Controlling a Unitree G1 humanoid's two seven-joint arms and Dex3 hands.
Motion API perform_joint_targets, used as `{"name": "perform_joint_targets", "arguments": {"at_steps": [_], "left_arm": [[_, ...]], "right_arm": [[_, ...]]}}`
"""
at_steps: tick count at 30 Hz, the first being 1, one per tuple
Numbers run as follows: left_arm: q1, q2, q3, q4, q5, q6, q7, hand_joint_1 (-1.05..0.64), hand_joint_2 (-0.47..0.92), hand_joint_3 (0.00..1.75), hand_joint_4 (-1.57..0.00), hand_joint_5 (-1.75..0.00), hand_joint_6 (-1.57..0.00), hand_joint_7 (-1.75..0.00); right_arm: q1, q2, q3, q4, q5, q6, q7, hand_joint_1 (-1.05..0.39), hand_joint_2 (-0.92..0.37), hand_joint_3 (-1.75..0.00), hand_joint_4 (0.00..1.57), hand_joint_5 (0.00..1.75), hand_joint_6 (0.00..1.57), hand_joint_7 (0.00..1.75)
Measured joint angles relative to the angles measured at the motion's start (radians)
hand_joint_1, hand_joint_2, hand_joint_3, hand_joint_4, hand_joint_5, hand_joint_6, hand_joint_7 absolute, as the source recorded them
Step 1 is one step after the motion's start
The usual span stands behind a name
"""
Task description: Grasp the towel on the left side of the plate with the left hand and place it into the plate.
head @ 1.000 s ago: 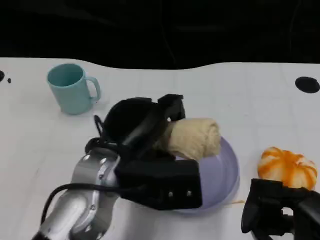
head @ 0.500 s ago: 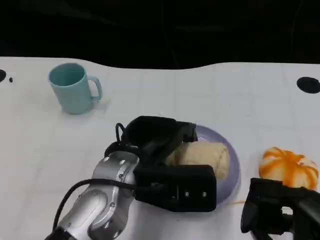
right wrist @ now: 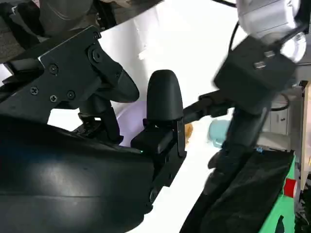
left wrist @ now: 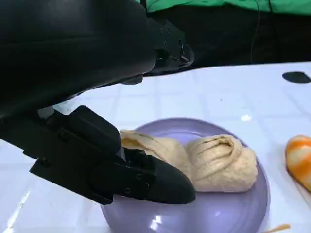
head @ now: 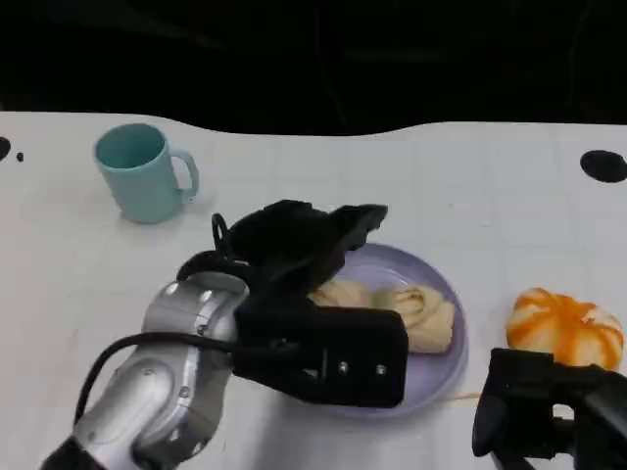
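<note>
On the lavender plate (head: 446, 367), centre to 3 o'clock, lies the beige towel (head: 416, 313), released. Left hand (head: 304, 245) hovers at 10 o'clock, fingers spread, empty. Right hand (head: 549, 416): nearly closed, empty.

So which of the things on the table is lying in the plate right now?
The beige towel, lying in the purple plate. The teal mug and orange-striped pumpkin sit directly on the white table.
</note>
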Motion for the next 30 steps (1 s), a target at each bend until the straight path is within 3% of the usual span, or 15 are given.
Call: {"name": "perform_joint_targets", "arguments": {"at_steps": [4, 7, 9, 12, 14, 16, 20, 24, 26, 27, 29, 30], "left_arm": [[0.034, 0.015, 0.093, -0.096, -0.126, 0.042, -0.078, -0.82, 0.92, 0.19, 0.0, -0.33, -0.12, -0.05], [0.069, 0.015, 0.179, -0.166, -0.267, 0.076, -0.121, -0.68, 0.92, 0.16, -0.07, -0.56, -0.21, -0.07], [0.102, 0.01, 0.255, -0.21, -0.397, 0.113, -0.153, -0.6, 0.92, 0.21, -0.14, -0.63, -0.24, -0.07], [0.153, 0.004, 0.357, -0.27, -0.584, 0.18, -0.185, -0.51, 0.92, 0.28, -0.4, -0.61, -0.34, -0.08], [0.18, 0.009, 0.405, -0.303, -0.664, 0.209, -0.191, -0.5, 0.92, 0.31, -0.62, -0.59, -0.56, -0.13], [0.213, 0.016, 0.449, -0.341, -0.734, 0.238, -0.19, -0.44, 0.92, 0.31, -0.74, -0.59, -0.73, -0.15], [0.31, 0.014, 0.555, -0.416, -0.882, 0.266, -0.179, -0.37, 0.92, 0.32, -0.87, -0.62, -0.95, -0.15], [0.4, -0.002, 0.633, -0.487, -0.993, 0.284, -0.122, -0.25, 0.92, 0.42, -0.87, -0.86, -1.09, -0.19], [0.441, -0.016, 0.66, -0.517, -1.039, 0.285, -0.088, -0.23, 0.87, 0.53, -0.83, -1.08, -1.09, -0.35], [0.462, -0.028, 0.675, -0.528, -1.069, 0.293, -0.066, -0.25, 0.77, 0.67, -0.83, -1.19, -1.01, -0.62], [0.512, -0.061, 0.706, -0.56, -1.138, 0.33, -0.017, -0.26, 0.67, 0.81, -0.84, -1.26, -0.93, -0.86], [0.537, -0.077, 0.721, -0.578, -1.172, 0.351, 0.007, -0.26, 0.65, 0.84, -0.84, -1.27, -0.92, -0.9]], "right_arm": [[-0.002, 0.0, -0.002, 0.0, 0.003, 0.013, -0.002, -0.06, -0.5, -1.25, 0.72, 1.75, 0.64, 1.54], [-0.003, 0.0, -0.002, 0.0, 0.002, 0.012, -0.002, -0.06, -0.5, -1.26, 0.72, 1.75, 0.64, 1.54], [-0.004, 0.0, -0.003, 0.0, 0.002, 0.012, -0.001, -0.06, -0.5, -1.26, 0.72, 1.75, 0.64, 1.54], [-0.005, 0.0, -0.005, 0.0, 0.004, 0.016, -0.001, -0.06, -0.5, -1.25, 0.72, 1.75, 0.64, 1.54], [-0.005, -0.001, -0.005, 0.0, 0.004, 0.018, -0.001, -0.06, -0.5, -1.25, 0.72, 1.75, 0.64, 1.54], [-0.006, -0.001, -0.005, 0.0, 0.005, 0.019, -0.001, -0.06, -0.5, -1.25, 0.72, 1.75, 0.64, 1.54], [-0.008, -0.001, -0.008, -0.001, 0.006, 0.023, 0.0, -0.06, -0.51, -1.25, 0.73, 1.75, 0.64, 1.55], [-0.013, -0.001, -0.007, -0.001, 0.006, 0.032, 0.0, -0.05, -0.51, -1.24, 0.73, 1.75, 0.64, 1.55], [-0.015, -0.001, -0.006, -0.001, 0.005, 0.033, 0.0, -0.05, -0.51, -1.25, 0.72, 1.75, 0.64, 1.55], [-0.017, -0.001, -0.005, -0.001, 0.005, 0.035, 0.0, -0.05, -0.51, -1.25, 0.72, 1.75, 0.64, 1.55], [-0.019, -0.001, -0.005, -0.001, 0.006, 0.037, -0.001, -0.05, -0.51, -1.25, 0.72, 1.75, 0.64, 1.55], [-0.02, -0.001, -0.005, -0.001, 0.006, 0.038, -0.001, -0.05, -0.51, -1.25, 0.73, 1.75, 0.64, 1.55]]}}
